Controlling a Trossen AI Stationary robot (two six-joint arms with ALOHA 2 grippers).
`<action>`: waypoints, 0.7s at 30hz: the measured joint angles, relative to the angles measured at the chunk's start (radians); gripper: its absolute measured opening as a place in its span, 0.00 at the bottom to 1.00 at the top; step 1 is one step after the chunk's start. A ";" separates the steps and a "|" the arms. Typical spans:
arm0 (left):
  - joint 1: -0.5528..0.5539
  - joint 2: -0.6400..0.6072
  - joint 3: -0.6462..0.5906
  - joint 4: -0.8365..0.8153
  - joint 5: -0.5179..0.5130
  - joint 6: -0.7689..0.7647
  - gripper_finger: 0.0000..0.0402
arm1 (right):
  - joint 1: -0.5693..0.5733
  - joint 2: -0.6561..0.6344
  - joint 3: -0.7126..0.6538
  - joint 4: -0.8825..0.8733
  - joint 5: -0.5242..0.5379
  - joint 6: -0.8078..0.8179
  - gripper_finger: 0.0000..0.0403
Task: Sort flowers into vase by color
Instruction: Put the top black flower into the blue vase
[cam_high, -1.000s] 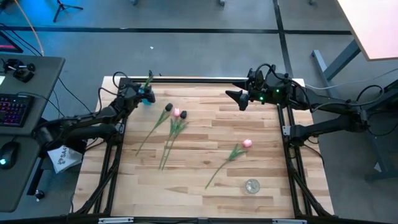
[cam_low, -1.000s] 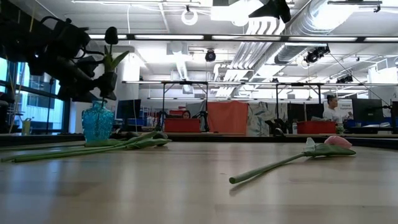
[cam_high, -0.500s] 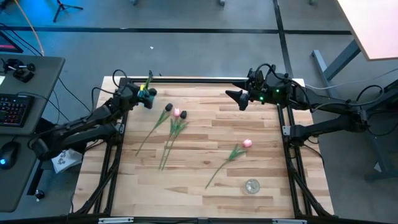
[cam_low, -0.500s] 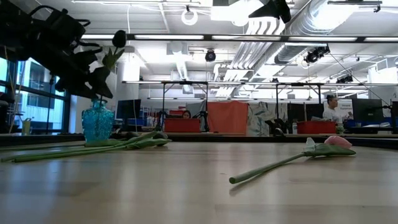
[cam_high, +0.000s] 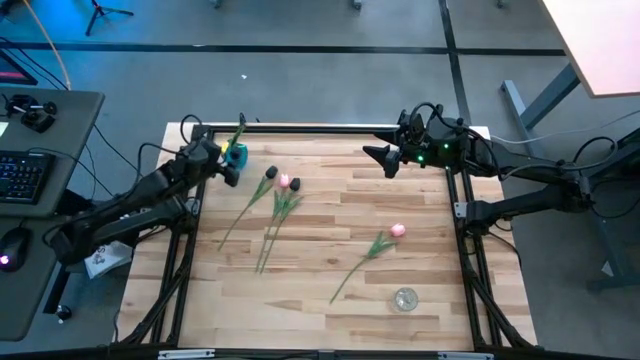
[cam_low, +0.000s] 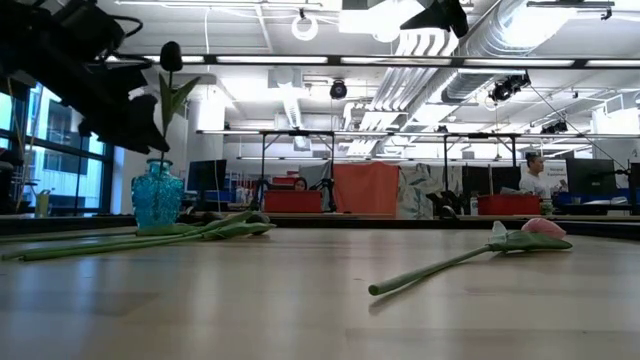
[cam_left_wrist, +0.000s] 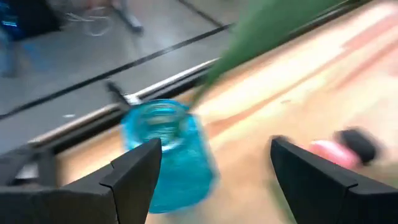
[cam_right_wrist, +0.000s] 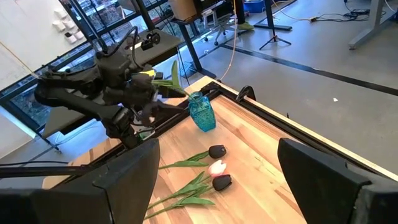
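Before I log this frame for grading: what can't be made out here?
- Left gripper: a dark silhouette in the low view.
- Blue vase: smeared by motion blur in the left wrist view.
- Round object near the table's front edge: too small in the high view to identify.

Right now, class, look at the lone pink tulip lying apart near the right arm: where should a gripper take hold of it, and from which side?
Grip the lone pink tulip mid-stem, coming from straight above with the fingers across the stem. It lies flat on the table, so the thin stem offers bare wood on both sides, while the head looks soft.
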 joint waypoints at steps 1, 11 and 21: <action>-0.017 -0.006 0.000 -0.004 0.015 -0.027 0.72 | 0.000 0.000 0.000 0.000 0.000 0.000 0.80; -0.217 -0.007 0.001 -0.031 0.063 -0.160 0.72 | 0.000 0.014 0.000 -0.002 0.000 -0.019 0.80; -0.422 -0.008 0.001 -0.030 0.146 -0.210 0.72 | 0.000 0.044 0.000 -0.039 -0.004 -0.037 0.80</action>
